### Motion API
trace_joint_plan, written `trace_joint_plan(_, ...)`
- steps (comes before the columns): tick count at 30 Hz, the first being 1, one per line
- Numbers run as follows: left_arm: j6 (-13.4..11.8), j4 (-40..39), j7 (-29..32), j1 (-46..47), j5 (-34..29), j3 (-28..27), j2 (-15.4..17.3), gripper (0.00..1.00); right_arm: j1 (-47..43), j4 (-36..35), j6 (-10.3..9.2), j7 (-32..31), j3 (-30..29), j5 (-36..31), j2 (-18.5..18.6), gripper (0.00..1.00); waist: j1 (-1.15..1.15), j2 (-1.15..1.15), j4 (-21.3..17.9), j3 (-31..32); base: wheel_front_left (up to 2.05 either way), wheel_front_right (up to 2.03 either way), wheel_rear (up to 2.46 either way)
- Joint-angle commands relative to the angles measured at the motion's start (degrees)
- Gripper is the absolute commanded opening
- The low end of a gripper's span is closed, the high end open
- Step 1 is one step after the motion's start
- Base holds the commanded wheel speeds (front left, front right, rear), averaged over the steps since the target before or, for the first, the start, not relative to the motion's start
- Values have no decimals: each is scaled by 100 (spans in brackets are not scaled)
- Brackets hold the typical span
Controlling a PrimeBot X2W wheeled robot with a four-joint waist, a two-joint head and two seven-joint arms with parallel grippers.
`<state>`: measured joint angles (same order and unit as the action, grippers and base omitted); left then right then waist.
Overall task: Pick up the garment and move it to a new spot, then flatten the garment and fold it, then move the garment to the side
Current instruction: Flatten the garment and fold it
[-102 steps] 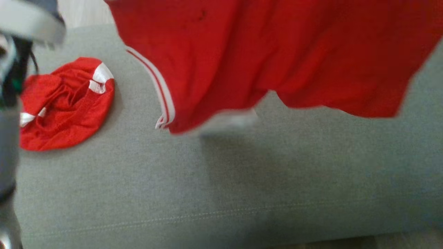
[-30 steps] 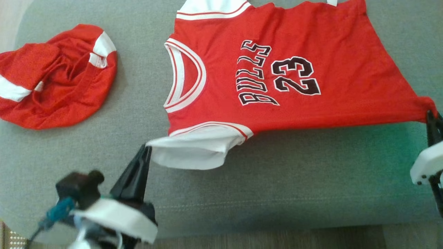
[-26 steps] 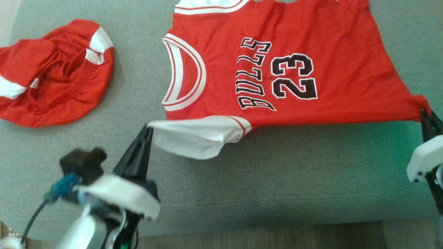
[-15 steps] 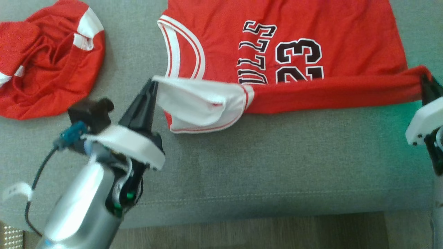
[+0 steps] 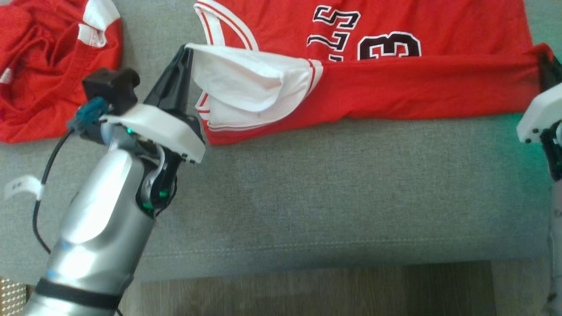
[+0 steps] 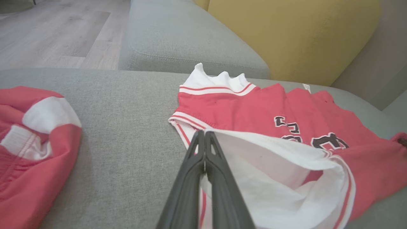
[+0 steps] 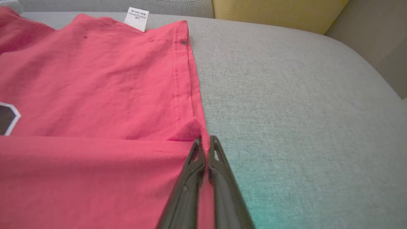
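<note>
Wood floor [image 5: 307, 289] is seen behind the jaws, then the front edge of the grey sofa seat [image 5: 329, 197].

Left jaws: clenched on the white sleeve edge [image 5: 246, 83] of the jersey [image 5: 417, 92]. Right jaws: clenched on the red hem corner [image 7: 190, 130].

The jersey's near edge is held stretched between the two jaws and is laid over the lower part of the black number print [image 5: 390, 44]. The rest of the jersey is spread flat on the seat beyond the jaws. A white care label [image 7: 136, 15] is seen at its far edge.

A crumpled red-and-white garment [image 5: 39, 70] is seen left of the left jaws, apart from the jersey. A yellow cushion [image 6: 286, 38] is seen farthest out.
</note>
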<state>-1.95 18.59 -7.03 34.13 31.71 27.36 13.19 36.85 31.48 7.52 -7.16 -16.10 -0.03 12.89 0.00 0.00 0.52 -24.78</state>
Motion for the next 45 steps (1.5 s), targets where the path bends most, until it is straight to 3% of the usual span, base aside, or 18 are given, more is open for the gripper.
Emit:
trace_joint_plan(1, 25, 20, -110, 317, -90, -150, 93, 0, 222, -7, -3, 127, 116, -18, 115, 0, 0, 0, -1, -54, 0, 0, 0)
trace_joint_plan(5, 53, 476, -165, 549, -205, -48, 48, 0, 462, 371, -3, 332, 214, -28, 107, 0, 0, 0, -12, -108, 0, 0, 0)
trace_joint_plan(6, 52, 584, -171, 589, -223, -29, 35, 11, 514, 458, -3, 387, 246, -30, 111, 6, 0, 0, -18, -116, 0, 0, 0)
trace_joint_plan(7, 57, 682, -191, 622, -230, -17, 20, 38, 562, 539, -3, 452, 287, -30, 113, 40, 0, 0, -25, -118, 0, 0, 0)
trace_joint_plan(8, 60, 768, -229, 650, -233, -14, 2, 82, 603, 612, -3, 530, 316, -27, 115, 89, 0, 0, -32, -114, 0, 0, 0)
trace_joint_plan(9, 55, 847, -274, 670, -236, -14, -17, 100, 637, 673, -3, 629, 345, -38, 123, 100, 0, 0, -36, -102, 0, 0, 0)
trace_joint_plan(17, -134, 787, -625, 370, -296, -58, -99, 100, 618, 821, -3, 1193, 328, 20, 142, 100, 0, 0, -75, 203, 0, 0, 0)
trace_joint_plan(22, -382, 214, -658, -586, -154, -74, -118, 100, 265, 483, -3, 1367, 139, 91, -4, 100, 0, 0, -116, 477, 0, 0, 0)
trace_joint_plan(28, -549, -179, -331, -1469, -20, 104, -68, 100, -285, -141, -3, 1206, 103, 166, -263, 100, 0, 0, -148, 620, 0, 0, 0)
trace_joint_plan(37, -516, 203, 72, -1190, 57, 192, -81, 100, -723, -711, -3, 612, 379, 441, -471, 100, 0, 0, -295, 514, 0, 0, 0)
trace_joint_plan(38, -502, 256, 120, -1149, 75, 196, -84, 85, -738, -723, -3, 545, 384, 454, -478, 100, 0, 0, -317, 493, 0, 0, 0)
trace_joint_plan(40, -481, 341, 152, -1079, 92, 195, -79, 1, -762, -716, -3, 374, 447, 511, -512, 100, 0, 0, -350, 465, 0, 0, 0)
trace_joint_plan(45, -419, 503, 137, -994, 169, 149, -51, 0, -724, -516, -3, 8, 473, 784, -478, 100, 0, 0, -374, 434, 0, 0, 0)
